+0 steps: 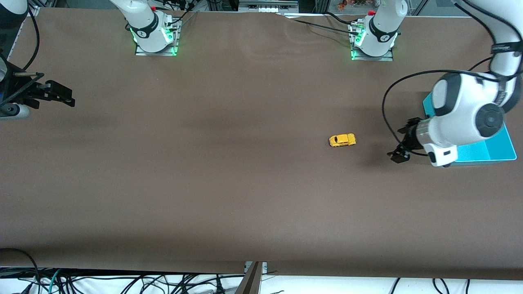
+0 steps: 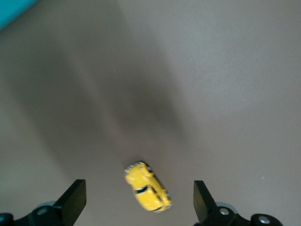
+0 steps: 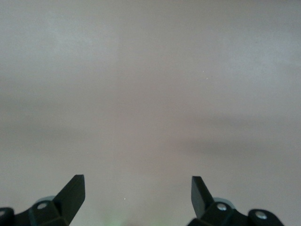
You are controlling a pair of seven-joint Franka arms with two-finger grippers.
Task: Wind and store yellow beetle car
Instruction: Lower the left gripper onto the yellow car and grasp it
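The yellow beetle car [image 1: 342,140] stands on its wheels on the brown table, toward the left arm's end. My left gripper [image 1: 402,141] is open and empty, over the table between the car and the teal tray, apart from the car. In the left wrist view the car [image 2: 146,187] lies on the table in line with the gap between the open fingers [image 2: 75,200]. My right gripper [image 1: 61,94] is open and empty at the right arm's end of the table, where that arm waits. The right wrist view shows its fingers [image 3: 74,192] over bare table.
A teal tray [image 1: 496,148] sits at the left arm's end of the table, partly covered by the left arm. The two arm bases [image 1: 155,34] stand along the table's edge farthest from the front camera. Cables hang below the nearest edge.
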